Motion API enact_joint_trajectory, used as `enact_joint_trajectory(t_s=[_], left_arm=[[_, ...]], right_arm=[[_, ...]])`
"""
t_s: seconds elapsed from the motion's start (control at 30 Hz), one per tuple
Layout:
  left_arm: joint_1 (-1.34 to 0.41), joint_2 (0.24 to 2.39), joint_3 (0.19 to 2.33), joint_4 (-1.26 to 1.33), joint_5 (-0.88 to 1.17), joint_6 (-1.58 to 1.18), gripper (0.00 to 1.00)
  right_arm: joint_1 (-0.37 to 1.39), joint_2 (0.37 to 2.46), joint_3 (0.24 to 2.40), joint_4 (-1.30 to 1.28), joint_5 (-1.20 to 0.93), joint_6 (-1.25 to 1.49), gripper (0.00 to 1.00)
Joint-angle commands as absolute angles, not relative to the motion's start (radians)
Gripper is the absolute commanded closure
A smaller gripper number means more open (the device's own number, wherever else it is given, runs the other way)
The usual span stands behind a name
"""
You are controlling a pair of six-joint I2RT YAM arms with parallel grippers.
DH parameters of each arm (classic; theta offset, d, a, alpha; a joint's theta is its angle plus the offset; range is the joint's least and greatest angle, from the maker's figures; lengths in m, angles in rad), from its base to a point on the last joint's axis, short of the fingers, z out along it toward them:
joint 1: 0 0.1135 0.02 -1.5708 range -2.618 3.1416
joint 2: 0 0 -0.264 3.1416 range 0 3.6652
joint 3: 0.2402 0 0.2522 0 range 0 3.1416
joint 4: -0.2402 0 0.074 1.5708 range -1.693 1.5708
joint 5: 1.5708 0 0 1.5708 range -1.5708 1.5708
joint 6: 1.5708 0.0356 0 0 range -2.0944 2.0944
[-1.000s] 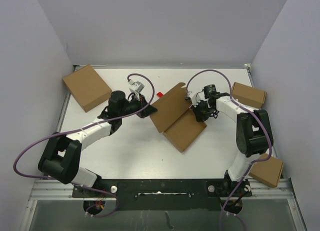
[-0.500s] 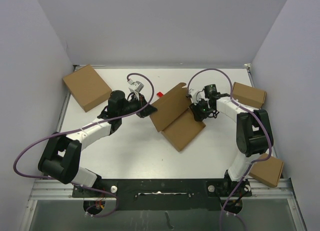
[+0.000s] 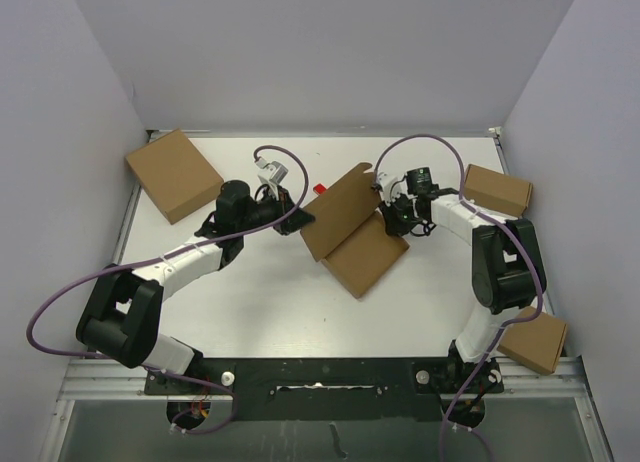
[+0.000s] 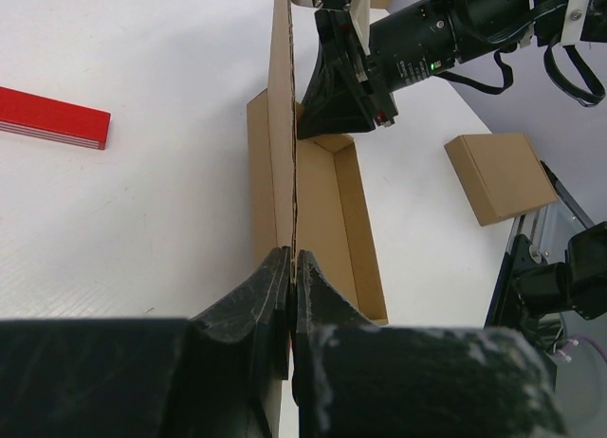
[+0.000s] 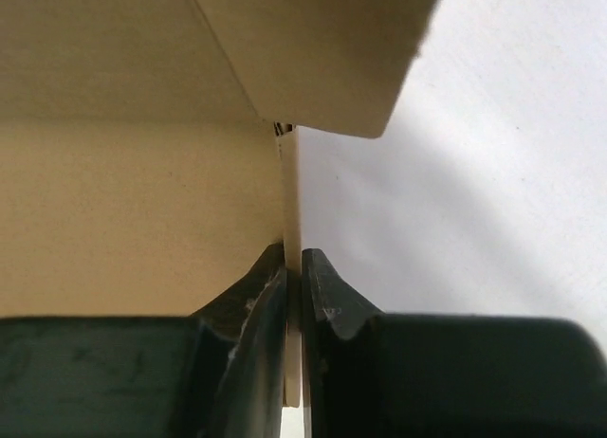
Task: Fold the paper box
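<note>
Cardboard: one paper box, three ready boxes; one red block.

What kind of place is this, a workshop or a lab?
Probably a robotics lab cell: a white table walled by plain panels, the left arm and right arm bolted at its near edge, and the paper box they hold.

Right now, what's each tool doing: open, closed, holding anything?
Left tool: closed on the upright panel of the paper box.
Right tool: closed on the paper box's thin edge.
</note>
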State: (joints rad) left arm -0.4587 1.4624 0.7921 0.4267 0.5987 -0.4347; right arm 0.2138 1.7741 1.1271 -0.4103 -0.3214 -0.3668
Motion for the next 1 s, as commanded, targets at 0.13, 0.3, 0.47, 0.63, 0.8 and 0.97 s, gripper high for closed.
enact_joint_trajectory(t_s=[0.13, 0.3, 0.47, 0.63, 0.8, 0.97], left_arm=[[-0.463, 1.486, 0.872, 0.474, 0.638, -0.428, 1.0], [-0.454, 1.552, 0.948, 0.457, 0.696, -0.415, 1.0], [-0.447, 1.683, 1.073, 0.434, 0.807, -0.428, 1.0], [-0.449, 1.832, 1.221, 0.38, 0.907, -0.447, 1.0], [-0.462, 1.966, 1.405, 0.262, 0.964, -0.438, 1.0], [-0.472, 2.093, 1.573, 0.135, 0.983, -0.436, 0.99]], right_arm=[[0.191, 1.684, 1.147, -0.429, -0.422, -0.406, 0.5], [0.087, 1.572, 1.147, -0.528, -0.612, -0.488, 0.35], [-0.096, 1.449, 1.123, -0.558, -0.8, -0.508, 0.34], [-0.203, 1.407, 1.105, -0.544, -0.887, -0.465, 0.34], [-0.21, 1.414, 1.101, -0.534, -0.878, -0.45, 0.34], [-0.21, 1.44, 1.102, -0.539, -0.862, -0.448, 0.34]])
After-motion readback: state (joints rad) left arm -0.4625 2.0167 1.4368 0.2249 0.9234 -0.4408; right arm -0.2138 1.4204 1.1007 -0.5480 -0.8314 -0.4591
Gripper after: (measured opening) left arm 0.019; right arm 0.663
